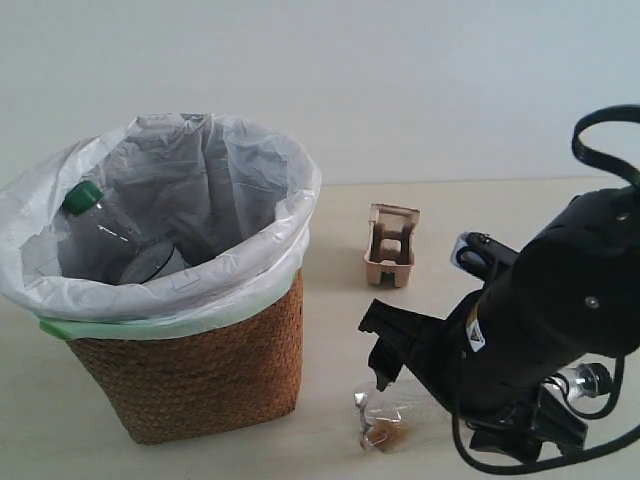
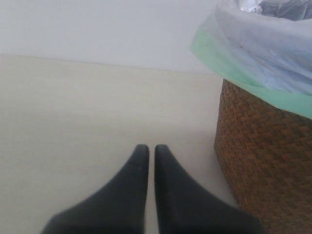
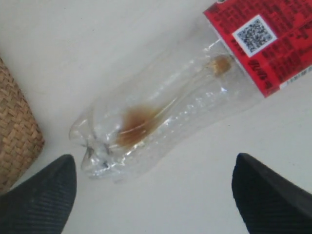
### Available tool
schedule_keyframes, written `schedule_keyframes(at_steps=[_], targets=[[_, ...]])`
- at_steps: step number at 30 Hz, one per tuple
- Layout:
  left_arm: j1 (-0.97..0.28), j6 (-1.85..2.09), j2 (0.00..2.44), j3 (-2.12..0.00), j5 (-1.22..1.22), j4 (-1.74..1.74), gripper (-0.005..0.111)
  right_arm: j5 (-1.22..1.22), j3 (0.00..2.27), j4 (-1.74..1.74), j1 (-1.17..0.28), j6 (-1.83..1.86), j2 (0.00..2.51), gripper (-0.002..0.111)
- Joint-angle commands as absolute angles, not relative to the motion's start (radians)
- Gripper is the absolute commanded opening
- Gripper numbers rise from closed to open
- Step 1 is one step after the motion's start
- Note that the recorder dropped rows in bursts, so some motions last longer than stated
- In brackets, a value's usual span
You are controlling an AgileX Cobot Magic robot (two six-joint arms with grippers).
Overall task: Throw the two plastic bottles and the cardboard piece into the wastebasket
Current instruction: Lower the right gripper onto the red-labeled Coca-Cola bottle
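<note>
Basket: brown woven wicker wastebasket stood on the left of the pale wooden table, lined with a crinkled translucent white plastic bag with a green edge folded over the rim.
Bottle one: clear plastic bottle with green cap lay inside the liner, tilted, cap up toward the left wall of the bag.
Bottle two: clear plastic bottle with red label and brown dregs lay on its side on the table, near edge, right of the basket and apart from it. Neck end was in view.
Cardboard: small tan moulded-pulp cardboard tray sat on the table farther back, right of the basket, touching neither it nor the arm.
Right gripper: fingers spread wide, poised over the base end of the red-label bottle, one finger to either side, no contact seen. The black arm hid most of that bottle in the exterior view.
Left gripper: fingers drawn together to a thin slit, nothing held, well above bare table with the basket's wicker wall just beside it.
Backdrop: plain white wall.
</note>
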State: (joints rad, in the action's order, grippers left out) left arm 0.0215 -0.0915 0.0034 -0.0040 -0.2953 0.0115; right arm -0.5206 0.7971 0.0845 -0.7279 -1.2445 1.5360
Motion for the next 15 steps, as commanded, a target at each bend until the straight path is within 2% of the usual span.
schedule_keyframes(at_steps=[1, 7, 15], targets=[[0.013, -0.097, 0.0, 0.0, -0.295, 0.016, 0.004, -0.436, 0.792, 0.12, -0.73, -1.321, 1.584, 0.078], [0.013, -0.097, 0.0, 0.0, -0.295, 0.016, 0.004, -0.375, 0.792, 0.143, -0.728, -1.363, 1.653, 0.078], [0.013, -0.097, 0.0, 0.0, -0.295, 0.016, 0.004, -0.421, 0.792, 0.316, -0.728, -1.465, 1.679, 0.078]])
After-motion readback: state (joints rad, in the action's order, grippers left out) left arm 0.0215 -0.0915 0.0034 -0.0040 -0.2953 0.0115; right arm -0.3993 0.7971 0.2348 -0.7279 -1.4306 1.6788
